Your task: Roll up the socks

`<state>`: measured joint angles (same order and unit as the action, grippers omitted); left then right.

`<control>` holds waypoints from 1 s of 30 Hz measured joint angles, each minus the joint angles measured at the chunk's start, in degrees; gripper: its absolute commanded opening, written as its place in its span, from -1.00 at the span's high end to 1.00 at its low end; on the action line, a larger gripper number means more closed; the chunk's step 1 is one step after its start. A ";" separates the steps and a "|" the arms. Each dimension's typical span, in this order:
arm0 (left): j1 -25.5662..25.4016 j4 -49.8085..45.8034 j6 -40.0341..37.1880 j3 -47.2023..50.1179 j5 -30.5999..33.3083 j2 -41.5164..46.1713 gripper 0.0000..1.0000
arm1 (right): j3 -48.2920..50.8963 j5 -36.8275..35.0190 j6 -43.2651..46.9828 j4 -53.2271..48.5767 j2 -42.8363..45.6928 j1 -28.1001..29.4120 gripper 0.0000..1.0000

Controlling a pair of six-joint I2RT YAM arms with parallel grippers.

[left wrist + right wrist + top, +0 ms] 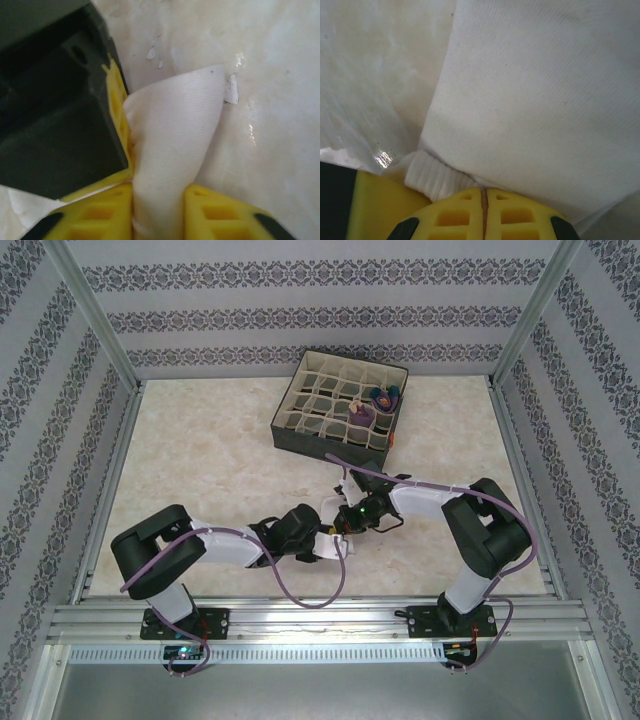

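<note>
Close together near the front of the marbled table (200, 460), both arms meet over the white sock (172, 130). The left gripper (159, 200) clamps a raised fold of it. The right gripper (484, 200) has its fingers pressed together beside the ribbed cuff. Purple socks (383, 400) sit in the divided box (320, 443) behind.

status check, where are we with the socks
Left gripper shut on white sock. Right gripper shut on the same sock, by its cuff. Box far back, clear of both.
</note>
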<state>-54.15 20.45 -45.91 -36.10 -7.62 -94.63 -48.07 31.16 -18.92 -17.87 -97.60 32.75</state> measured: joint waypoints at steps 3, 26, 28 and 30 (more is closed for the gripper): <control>0.17 -3.58 1.81 -2.21 0.42 0.00 1.00 | 0.28 -0.72 0.13 0.48 0.17 -0.66 0.41; 20.06 -39.87 28.30 -29.51 -43.95 -18.03 1.00 | 11.10 -4.70 0.94 5.97 18.97 -4.81 0.06; 20.44 -40.96 29.38 -30.67 -45.53 -19.28 1.00 | 11.26 -3.61 1.33 6.82 17.88 -4.81 0.05; 20.81 -41.62 30.12 -31.36 -46.71 -20.13 1.00 | 11.26 -2.67 1.55 7.87 16.48 -4.81 0.04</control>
<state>-33.34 -21.17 -15.79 -67.46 -54.33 -114.76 -36.82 28.49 -17.37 -10.00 -81.12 27.94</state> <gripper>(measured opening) 0.050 0.476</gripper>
